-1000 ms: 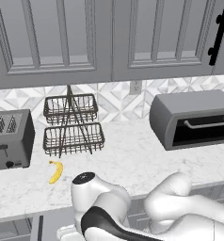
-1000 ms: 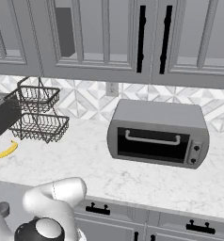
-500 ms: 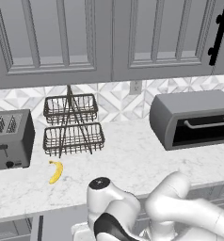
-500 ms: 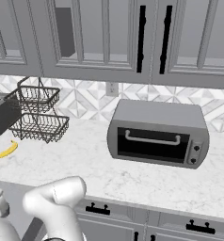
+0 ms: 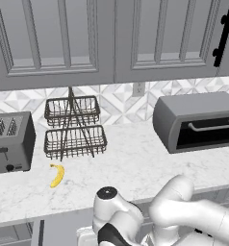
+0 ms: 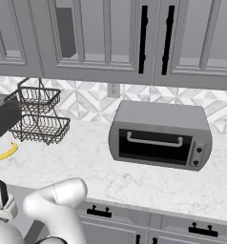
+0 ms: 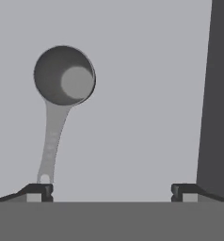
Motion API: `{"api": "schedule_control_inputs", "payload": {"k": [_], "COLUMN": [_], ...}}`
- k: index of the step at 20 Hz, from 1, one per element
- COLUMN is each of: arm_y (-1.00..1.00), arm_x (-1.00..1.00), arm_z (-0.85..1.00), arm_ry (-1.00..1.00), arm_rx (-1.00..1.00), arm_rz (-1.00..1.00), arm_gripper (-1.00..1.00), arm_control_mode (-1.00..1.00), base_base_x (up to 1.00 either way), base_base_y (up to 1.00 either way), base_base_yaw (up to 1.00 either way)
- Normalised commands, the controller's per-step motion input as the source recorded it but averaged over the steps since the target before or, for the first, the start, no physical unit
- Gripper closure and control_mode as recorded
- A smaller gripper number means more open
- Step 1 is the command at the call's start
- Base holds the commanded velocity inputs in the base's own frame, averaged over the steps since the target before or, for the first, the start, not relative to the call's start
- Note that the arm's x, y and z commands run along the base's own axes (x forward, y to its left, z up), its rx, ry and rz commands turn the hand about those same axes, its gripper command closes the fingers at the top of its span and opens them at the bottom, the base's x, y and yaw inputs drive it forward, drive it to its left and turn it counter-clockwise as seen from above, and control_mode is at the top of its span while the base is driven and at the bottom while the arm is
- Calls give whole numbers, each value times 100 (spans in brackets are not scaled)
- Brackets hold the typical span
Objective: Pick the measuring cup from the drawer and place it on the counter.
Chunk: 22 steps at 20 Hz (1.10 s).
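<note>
In the hand view the measuring cup (image 7: 64,75) lies on the flat grey floor of the drawer (image 7: 142,94). Its round dark bowl is at the upper left. Its long thin handle runs down to just above my left fingertip (image 7: 38,190). My gripper (image 7: 111,190) is open above the drawer floor, with nothing between its fingers. The cup lies left of the gap's middle. The white marble-look counter (image 5: 135,163) stretches above the arm's white wrist (image 5: 109,204), which reaches down below the counter's front edge.
A dark drawer wall (image 7: 220,94) rises close beside my right fingertip. On the counter are a banana (image 5: 57,175), a toaster (image 5: 10,141), a two-tier wire basket (image 5: 74,127) and a toaster oven (image 5: 198,122). Cabinet doors hang above.
The arm's wrist has sunk lower and shifted slightly right in the left base view, dropping further below the counter edge. The things on the counter have not moved.
</note>
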Motion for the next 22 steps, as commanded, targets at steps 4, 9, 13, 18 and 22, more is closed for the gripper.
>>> {"api": "schedule_control_inputs", "payload": {"k": [4, 9, 13, 18, 22], "arm_y": [40, 55, 49, 33, 26], "arm_x": [6, 4, 13, 10, 1], "arm_z": [-31, -13, -4, -3, -30], "arm_ry": [0, 0, 0, 0, 0], "arm_rx": [0, 0, 0, 0, 0], "arm_rz": [0, 0, 0, 0, 0], "arm_gripper": [-100, -100, -100, -100, -100], "arm_control_mode": [-100, -100, -100, -100, -100], "base_base_x": [0, 0, 0, 0, 0], "base_base_y": [0, 0, 0, 0, 0], "base_base_yaw": [0, 0, 0, 0, 0]}}
